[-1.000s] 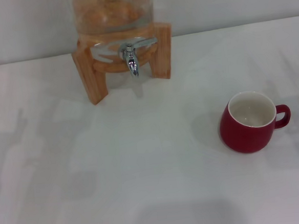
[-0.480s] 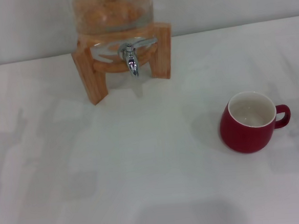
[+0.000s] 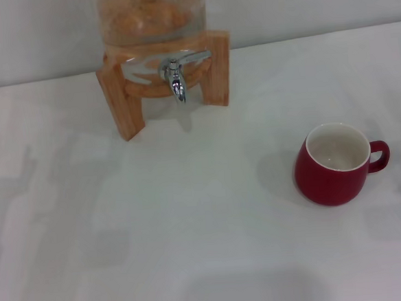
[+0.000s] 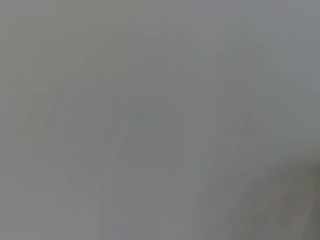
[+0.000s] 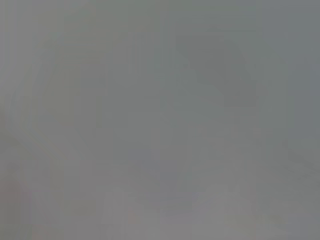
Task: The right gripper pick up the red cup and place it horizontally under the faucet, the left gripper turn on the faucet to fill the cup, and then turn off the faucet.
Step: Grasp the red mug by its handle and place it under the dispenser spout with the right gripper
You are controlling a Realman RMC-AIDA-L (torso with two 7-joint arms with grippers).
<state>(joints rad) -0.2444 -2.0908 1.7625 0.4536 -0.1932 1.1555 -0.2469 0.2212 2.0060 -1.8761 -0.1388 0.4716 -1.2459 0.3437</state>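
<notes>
While neither pincer shows, state untellable, red cup (image 3: 331, 164) upright, apart from faucet (image 3: 175, 80).

A rounded glossy dark-red ceramic cup (image 3: 332, 164) with a white inside stands upright, mouth up, its small loop handle pointing right. Well apart from it, farther back and to the left, a small shiny chrome faucet (image 3: 176, 81) points down from its glass jar.

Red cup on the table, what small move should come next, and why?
Probably bring the right gripper, not in view yet, down toward the red cup. It stands upright and untouched on the white table, well off to the right of the faucet, nothing beneath the spout.
</notes>
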